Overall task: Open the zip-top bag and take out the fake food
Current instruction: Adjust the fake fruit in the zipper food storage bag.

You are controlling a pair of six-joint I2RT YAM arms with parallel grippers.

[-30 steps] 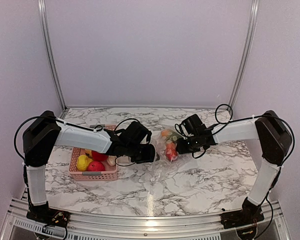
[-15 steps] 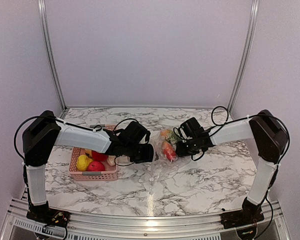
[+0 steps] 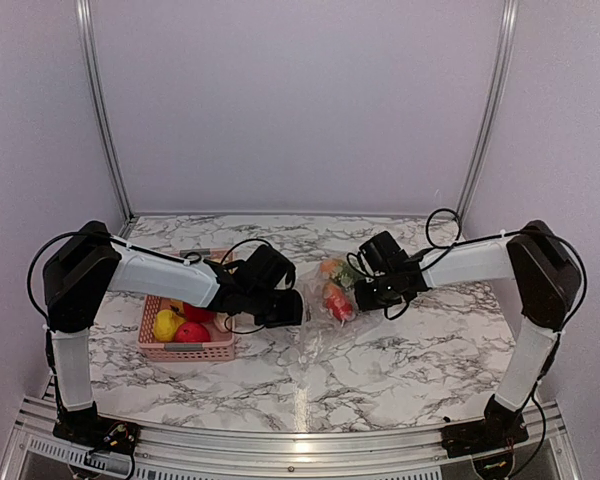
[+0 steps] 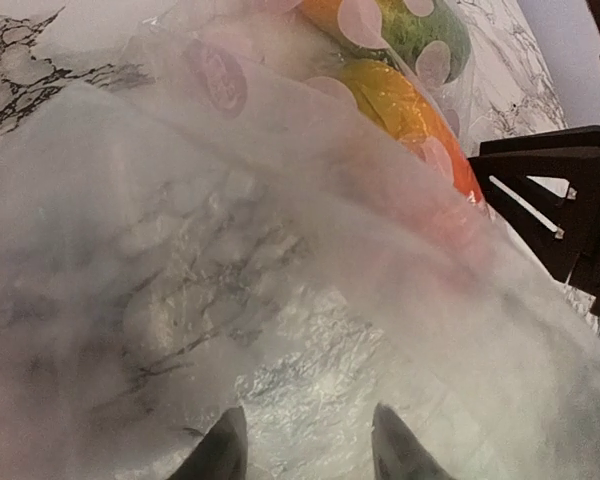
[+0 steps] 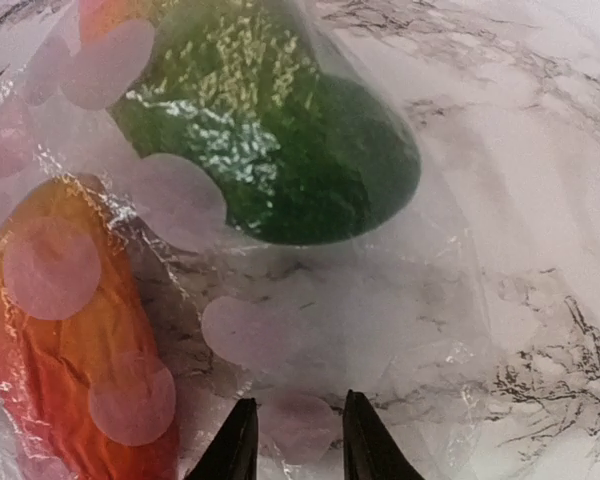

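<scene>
From above, the zip-top bag [image 3: 323,318] lay on the marble table [image 3: 420,360] between the two arms. The fake food [image 3: 337,300] left inside it was bunched toward the far end. The left gripper [image 3: 298,306] was at the bag's left edge and the right gripper [image 3: 361,294] at its right. Well to the left, the pink basket [image 3: 185,353] held a yellow fruit [image 3: 166,323] and a red fruit [image 3: 192,332]. In the left wrist view, the fingertips [image 4: 225,452] stood moderately apart, with crinkled film spread just beyond them and nothing pinched between. An orange piece [image 4: 405,105] showed farther in. In the right wrist view, the fingertips [image 5: 364,445] were narrower but still parted above the film, just short of a green piece [image 5: 280,130] and an orange-red piece [image 5: 55,345]. The zip strip could not be made out in any view. The step in hand looked like taking hold of the bag's two sides. Next, each gripper would probably need to close on a single layer of film, then the two would pull apart.
</scene>
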